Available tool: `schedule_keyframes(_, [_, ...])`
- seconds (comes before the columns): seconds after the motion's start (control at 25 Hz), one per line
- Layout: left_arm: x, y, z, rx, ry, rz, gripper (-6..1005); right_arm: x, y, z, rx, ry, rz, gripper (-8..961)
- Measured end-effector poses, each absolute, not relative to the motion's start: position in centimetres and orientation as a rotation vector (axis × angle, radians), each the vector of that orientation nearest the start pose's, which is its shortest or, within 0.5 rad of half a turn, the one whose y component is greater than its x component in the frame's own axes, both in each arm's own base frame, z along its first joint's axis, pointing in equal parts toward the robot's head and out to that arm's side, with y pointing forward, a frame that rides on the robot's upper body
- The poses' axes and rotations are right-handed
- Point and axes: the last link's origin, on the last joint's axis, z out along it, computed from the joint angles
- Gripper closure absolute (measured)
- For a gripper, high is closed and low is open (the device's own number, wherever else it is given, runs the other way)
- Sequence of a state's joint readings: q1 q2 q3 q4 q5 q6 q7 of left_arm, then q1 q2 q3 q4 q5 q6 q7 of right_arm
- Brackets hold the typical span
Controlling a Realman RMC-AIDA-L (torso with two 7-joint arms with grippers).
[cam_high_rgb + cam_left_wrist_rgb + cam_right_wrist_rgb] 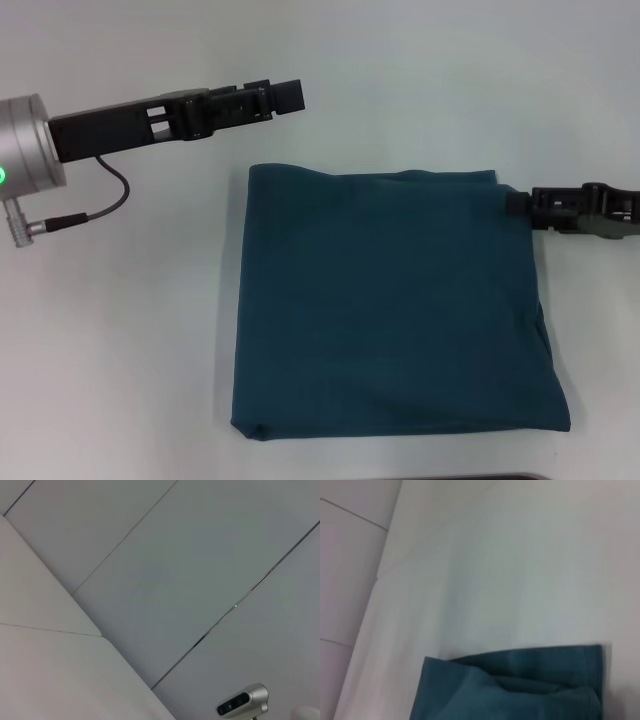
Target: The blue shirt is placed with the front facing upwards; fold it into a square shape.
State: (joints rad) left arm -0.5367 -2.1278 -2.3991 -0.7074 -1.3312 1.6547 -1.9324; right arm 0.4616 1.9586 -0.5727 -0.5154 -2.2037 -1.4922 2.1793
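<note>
The blue shirt (390, 300) lies folded into a rough square on the white table (120, 350), plain teal side up, with no lettering showing. My right gripper (517, 203) sits at the shirt's far right corner, its tip level with the cloth edge. The right wrist view shows a folded corner of the shirt (520, 690) on the table. My left gripper (288, 97) hovers beyond the shirt's far left corner, apart from the cloth. The left wrist view holds no shirt, only pale panels.
A black cable (105, 205) loops under the left arm's silver wrist (25, 140). A dark edge (500, 477) shows at the near side of the table. A small silver camera (242, 702) appears in the left wrist view.
</note>
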Motion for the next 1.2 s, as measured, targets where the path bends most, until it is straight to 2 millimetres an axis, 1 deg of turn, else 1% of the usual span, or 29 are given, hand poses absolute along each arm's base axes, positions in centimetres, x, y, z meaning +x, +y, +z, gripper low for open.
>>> schedule_keyframes(0.16, [-21.5, 33.0, -0.2, -2.642, -1.277, -1.110, 35, 34.7, 29.9, 2.7, -2.150, 1.942, 0.582, 210])
schedule_keyframes(0.28, [-21.5, 33.0, -0.2, -2.643, -1.274, -1.111, 36, 34.8, 30.1, 2.4, -2.131, 1.939, 0.589, 210])
schedule_keyframes(0.52, [-21.5, 33.0, -0.3, -2.643, -1.270, -1.111, 36, 33.7, 31.0, 1.9, -2.152, 1.926, 0.612, 209])
schedule_keyframes(0.68, [-21.5, 32.9, -0.4, -2.644, -1.259, -1.112, 37, 32.9, 32.0, 2.1, -2.146, 1.916, 0.652, 210])
schedule_keyframes(0.88, [-21.6, 32.8, -0.8, -2.647, -1.266, -1.101, 37, 32.6, 32.4, 2.4, -2.146, 1.907, 0.680, 211])
schedule_keyframes(1.2, [-21.7, 32.7, -1.1, -2.644, -1.277, -1.101, 38, 32.1, 32.1, 3.1, -2.176, 1.915, 0.733, 213])
